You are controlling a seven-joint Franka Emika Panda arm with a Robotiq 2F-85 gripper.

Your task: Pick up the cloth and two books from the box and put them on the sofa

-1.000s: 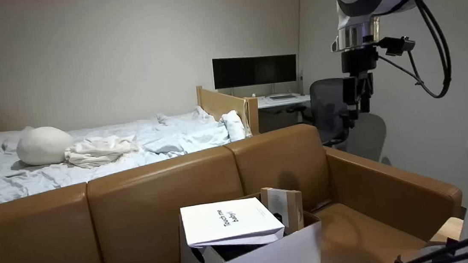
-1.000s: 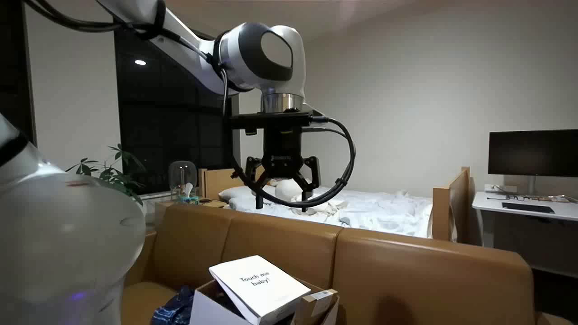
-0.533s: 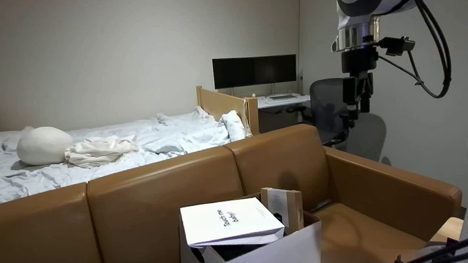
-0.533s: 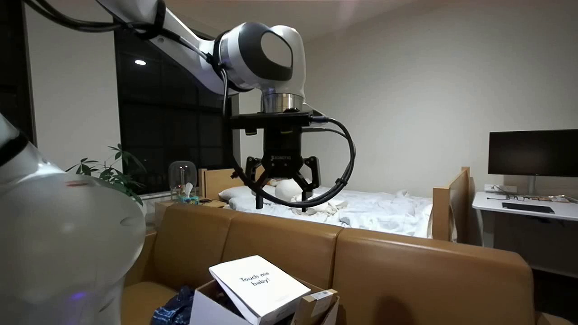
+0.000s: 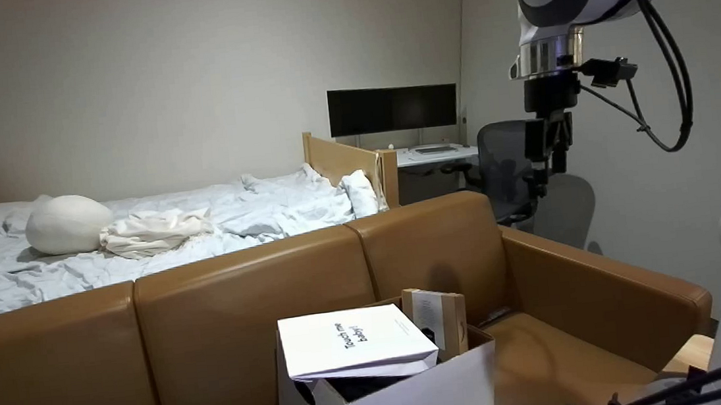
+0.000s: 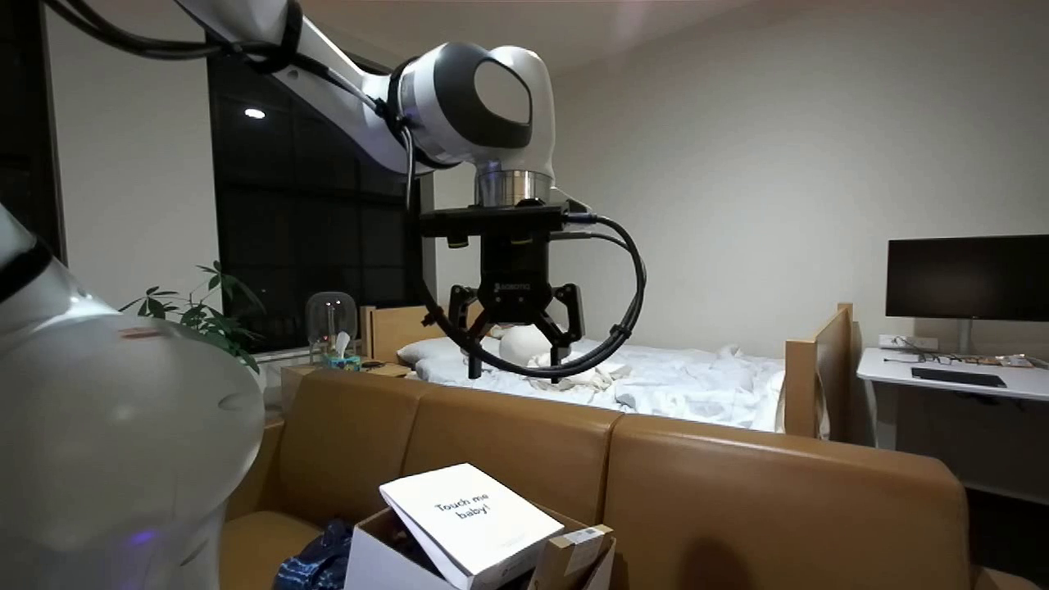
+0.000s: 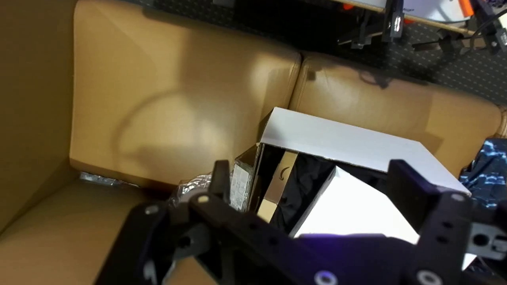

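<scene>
White book (image 6: 471, 524) is resting aslant on the box (image 5: 419, 402) | gripper (image 6: 515, 373), spread wide and gripping nothing, is hanging well above | book is lying below, right of centre in wrist view

The sofa (image 6: 787, 500) is smooth and leathery with a sheen, the box (image 5: 426, 400) matt cardboard, the book (image 6: 479, 524) smooth paper. Shadowed, the cloth (image 7: 307, 182) in the box seems dull fabric. The arm (image 6: 422, 102) is glossy, the pincer (image 6: 515, 374) matt.
</scene>
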